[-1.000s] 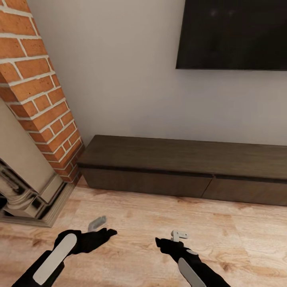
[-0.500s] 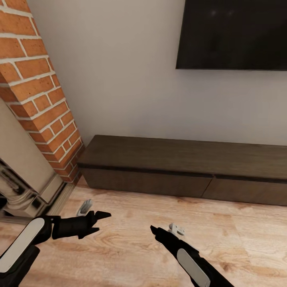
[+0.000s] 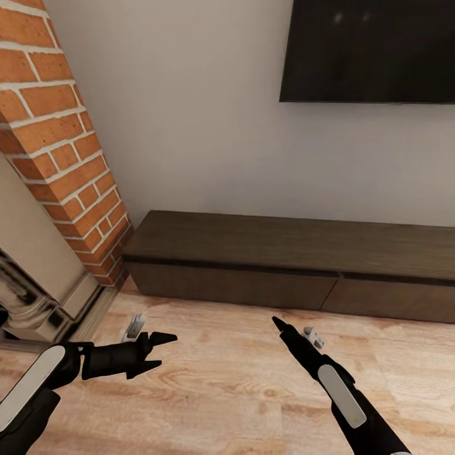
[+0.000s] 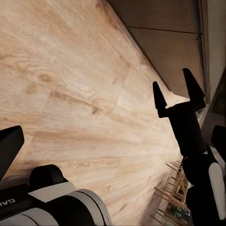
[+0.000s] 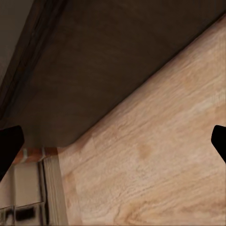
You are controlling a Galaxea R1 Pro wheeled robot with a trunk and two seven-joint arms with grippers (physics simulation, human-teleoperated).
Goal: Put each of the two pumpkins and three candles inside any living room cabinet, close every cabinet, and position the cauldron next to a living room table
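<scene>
2 pincers hang low over the wooden floor (image 3: 221,392), both empty. The left pincer (image 3: 161,354) has its black fingers spread apart, carrying nothing, and points across toward the right arm. The right pincer (image 3: 278,323) reaches forward toward the cabinet (image 3: 253,253); in the right wrist view its 2 fingertips sit at opposite edges of the picture, so it too is released, with only floor and dark wood between them. In the left wrist view the right pincer appears as a spread black fork above the floorboards.

Outward from the pincers, the cabinet runs along the white wall (image 3: 202,126), long and low, with its 2 visible drawer fronts flush and closed. A dark screen (image 3: 373,50) hangs above it. To the left stands a brick column (image 3: 57,139) beside a pale fireplace surround (image 3: 31,272).

The pumpkins, candles, cauldron and low table lie outside these pictures, so their places cannot be told from here.

My judgement: the robot is facing the cabinet empty-handed, and the step in hand looks like opening a drawer before anything is fetched. The next move calls for the right pincer to travel further forward and down to the top edge of the left drawer front, catch the dark gap under the cabinet's top, and pull straight back without the arm hitting the floor.
</scene>
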